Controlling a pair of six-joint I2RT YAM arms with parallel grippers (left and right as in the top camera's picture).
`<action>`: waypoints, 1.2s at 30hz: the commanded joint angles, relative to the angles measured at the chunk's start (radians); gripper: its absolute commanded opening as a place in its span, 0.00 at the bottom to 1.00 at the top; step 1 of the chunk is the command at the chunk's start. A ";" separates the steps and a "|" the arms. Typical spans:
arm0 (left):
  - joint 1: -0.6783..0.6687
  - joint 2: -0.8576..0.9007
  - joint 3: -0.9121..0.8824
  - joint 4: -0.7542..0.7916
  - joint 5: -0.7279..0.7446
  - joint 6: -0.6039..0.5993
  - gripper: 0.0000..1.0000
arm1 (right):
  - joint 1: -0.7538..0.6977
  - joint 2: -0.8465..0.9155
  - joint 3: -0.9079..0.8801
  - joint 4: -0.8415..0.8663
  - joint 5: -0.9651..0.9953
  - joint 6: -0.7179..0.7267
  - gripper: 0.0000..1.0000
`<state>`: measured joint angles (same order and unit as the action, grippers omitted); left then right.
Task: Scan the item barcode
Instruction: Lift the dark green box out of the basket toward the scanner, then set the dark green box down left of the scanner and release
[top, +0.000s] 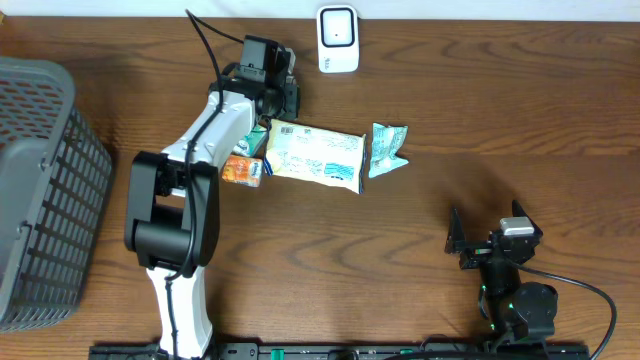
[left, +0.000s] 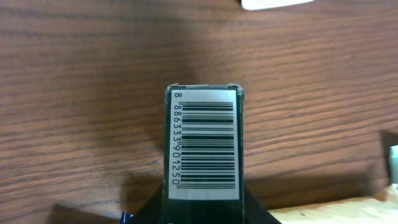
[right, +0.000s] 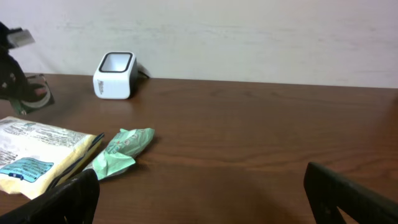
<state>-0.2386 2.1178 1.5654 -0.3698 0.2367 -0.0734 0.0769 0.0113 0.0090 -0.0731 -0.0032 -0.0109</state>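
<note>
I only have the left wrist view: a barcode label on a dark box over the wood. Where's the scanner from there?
Observer: The white scanner stands at the far edge of the table, right of the left claw holding the box.
Operator: Anything else lying around?
Observer: A yellow bag, a green pouch and an orange carton lie on the near side of that claw.
Operator: And the right claw?
Observer: The right claw is open and empty, near its base.
</note>
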 joint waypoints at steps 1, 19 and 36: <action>-0.001 0.017 0.000 0.010 -0.008 0.013 0.24 | 0.000 -0.004 -0.003 -0.002 0.001 0.010 0.99; -0.001 0.030 0.000 0.070 -0.072 0.013 0.30 | 0.000 -0.004 -0.003 -0.002 0.001 0.010 0.99; 0.000 -0.196 0.008 0.007 -0.062 0.013 0.38 | 0.000 -0.004 -0.003 -0.002 0.001 0.010 0.99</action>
<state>-0.2386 1.9476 1.5654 -0.3439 0.1772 -0.0704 0.0769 0.0113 0.0090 -0.0731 -0.0032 -0.0109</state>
